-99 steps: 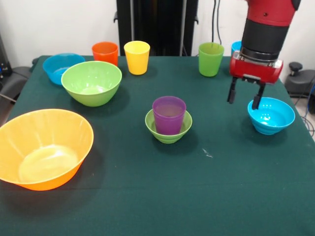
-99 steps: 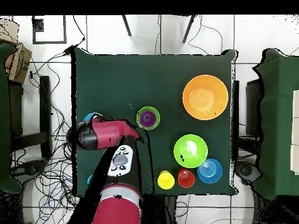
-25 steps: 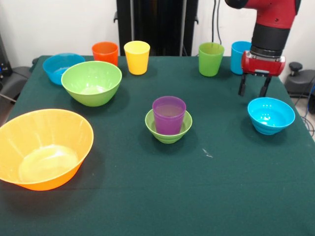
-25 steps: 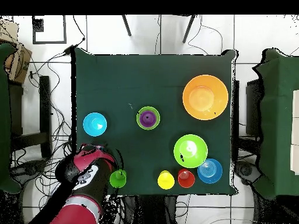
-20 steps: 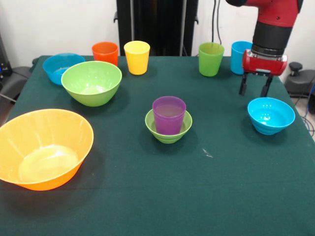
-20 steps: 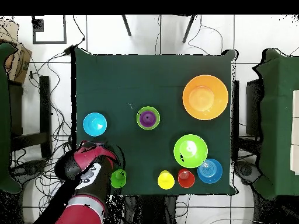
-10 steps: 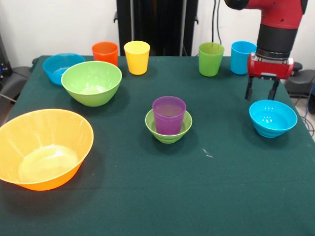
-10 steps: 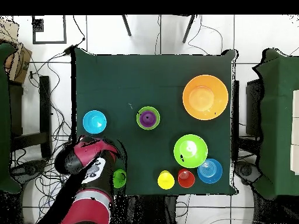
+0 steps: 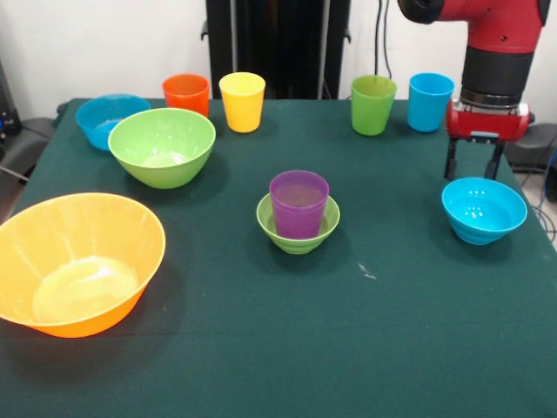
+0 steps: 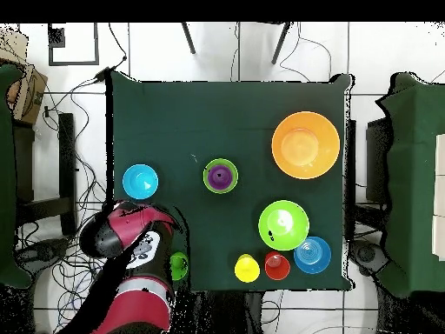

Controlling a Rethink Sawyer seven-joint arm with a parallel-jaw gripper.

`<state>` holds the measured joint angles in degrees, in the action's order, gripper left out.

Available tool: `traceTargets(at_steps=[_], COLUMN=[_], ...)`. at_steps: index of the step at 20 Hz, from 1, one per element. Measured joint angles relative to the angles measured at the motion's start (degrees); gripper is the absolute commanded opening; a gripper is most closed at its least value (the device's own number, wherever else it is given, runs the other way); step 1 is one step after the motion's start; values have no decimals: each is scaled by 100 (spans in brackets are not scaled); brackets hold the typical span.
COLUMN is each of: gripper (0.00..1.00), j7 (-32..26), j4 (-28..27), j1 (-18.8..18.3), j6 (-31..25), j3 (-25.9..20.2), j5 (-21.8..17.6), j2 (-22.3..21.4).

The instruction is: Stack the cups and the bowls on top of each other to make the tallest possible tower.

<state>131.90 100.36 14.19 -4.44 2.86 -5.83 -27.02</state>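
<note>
Your gripper (image 9: 474, 167) hangs with its two fingers spread a modest way apart and nothing between them. The small blue bowl (image 9: 484, 209) sits on the table just toward the camera side of the fingertips and slightly lower, its far rim almost under them, mouth up. Being round, it has no long axis to line up with; I judge you need a rim pinch, so bring one finger inside the wall. The purple cup (image 9: 298, 203) in the small green bowl (image 9: 298, 228) waits mid-table, well apart.
</note>
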Motion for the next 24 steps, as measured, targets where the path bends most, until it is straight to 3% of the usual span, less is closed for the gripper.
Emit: traceTargets(at_steps=[9,16,24], gripper=[100,100,100], j7=[0,0,0], j4=[7,243,396], j1=[-36,-62,-92], j6=[-30,-454,-510], j3=[-164,-315,-364], j5=[0,-4,-4], j2=[-141,-663,-982])
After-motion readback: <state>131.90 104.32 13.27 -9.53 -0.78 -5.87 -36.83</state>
